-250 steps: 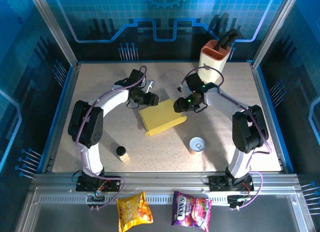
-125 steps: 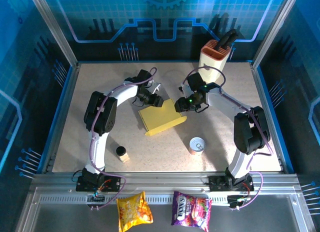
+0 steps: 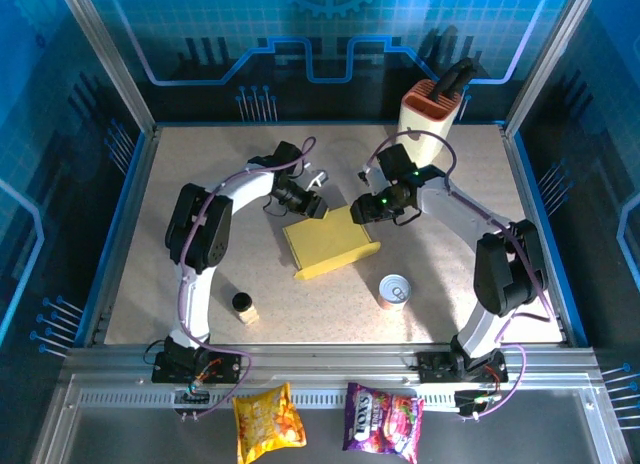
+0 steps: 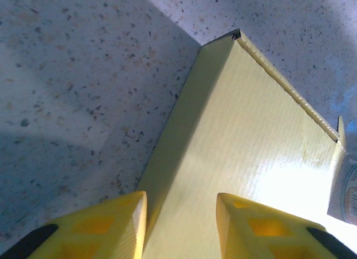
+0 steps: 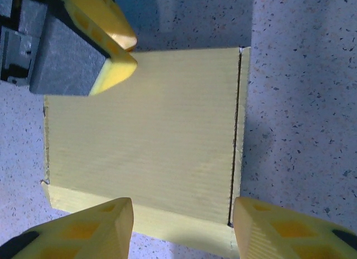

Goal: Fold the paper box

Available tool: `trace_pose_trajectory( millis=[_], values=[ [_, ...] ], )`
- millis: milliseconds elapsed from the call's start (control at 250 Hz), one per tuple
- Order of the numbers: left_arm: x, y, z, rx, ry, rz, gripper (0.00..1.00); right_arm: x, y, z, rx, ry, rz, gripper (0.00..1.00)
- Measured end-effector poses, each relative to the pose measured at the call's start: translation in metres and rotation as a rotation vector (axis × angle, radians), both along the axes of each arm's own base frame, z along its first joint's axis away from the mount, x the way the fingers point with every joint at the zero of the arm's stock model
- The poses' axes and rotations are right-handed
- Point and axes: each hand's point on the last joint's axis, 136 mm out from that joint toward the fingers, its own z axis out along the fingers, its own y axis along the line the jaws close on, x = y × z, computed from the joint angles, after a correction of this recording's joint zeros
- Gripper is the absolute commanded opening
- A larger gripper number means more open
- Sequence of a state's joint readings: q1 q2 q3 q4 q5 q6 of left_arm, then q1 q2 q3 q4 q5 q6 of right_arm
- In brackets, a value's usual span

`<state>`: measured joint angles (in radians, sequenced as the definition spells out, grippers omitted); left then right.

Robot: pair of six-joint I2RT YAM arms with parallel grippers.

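The paper box point(image 3: 330, 246) lies closed and flat on the table, yellow side up, with its lid seams showing. My left gripper point(image 3: 312, 206) hangs over the middle of its far edge; in the left wrist view the gripper point(image 4: 179, 213) stands open, one finger past the box's side wall and the other over the paper box's top point(image 4: 251, 147). My right gripper point(image 3: 362, 212) is at the far right edge. In the right wrist view it point(image 5: 183, 217) is open, spanning the near edge of the paper box point(image 5: 145, 142), and the left gripper's fingers point(image 5: 103, 30) show at the far edge.
A cream knife block point(image 3: 432, 112) with an orange top stands at the back right. A tin can point(image 3: 395, 290) sits near the box's right front, and a small dark-capped bottle point(image 3: 244, 306) at the front left. Two snack packets point(image 3: 268, 419) point(image 3: 384, 419) lie beyond the front rail.
The left gripper swung right over the box's far edge and its jaws narrowed. The box shifted slightly toward the front right. The right gripper barely moved.
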<state>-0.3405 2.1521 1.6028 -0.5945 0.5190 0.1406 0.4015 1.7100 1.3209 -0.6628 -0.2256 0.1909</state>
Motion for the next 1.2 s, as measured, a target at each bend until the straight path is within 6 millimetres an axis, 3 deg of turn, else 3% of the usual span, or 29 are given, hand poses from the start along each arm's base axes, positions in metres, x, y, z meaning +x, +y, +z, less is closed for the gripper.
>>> trace_pose_trajectory(
  millis=[180,388,667,983,1199],
  values=[
    [0.001,0.007,0.006,0.037,-0.039,0.002,0.30,-0.001,-0.001,-0.001,-0.002,-0.002,0.011,0.52],
    [-0.001,0.012,0.001,0.074,-0.033,0.004,0.30,-0.001,-0.002,-0.001,-0.003,-0.002,0.012,0.52],
    [-0.001,0.014,0.000,0.088,-0.043,-0.007,0.21,-0.001,-0.002,-0.001,-0.004,-0.002,0.012,0.52],
    [-0.006,0.016,-0.003,0.096,-0.017,-0.009,0.23,-0.004,-0.003,0.006,0.002,-0.017,0.012,0.52],
    [-0.007,0.016,-0.004,0.099,-0.013,-0.008,0.18,-0.004,-0.003,0.006,0.002,-0.019,0.012,0.51]
  ],
)
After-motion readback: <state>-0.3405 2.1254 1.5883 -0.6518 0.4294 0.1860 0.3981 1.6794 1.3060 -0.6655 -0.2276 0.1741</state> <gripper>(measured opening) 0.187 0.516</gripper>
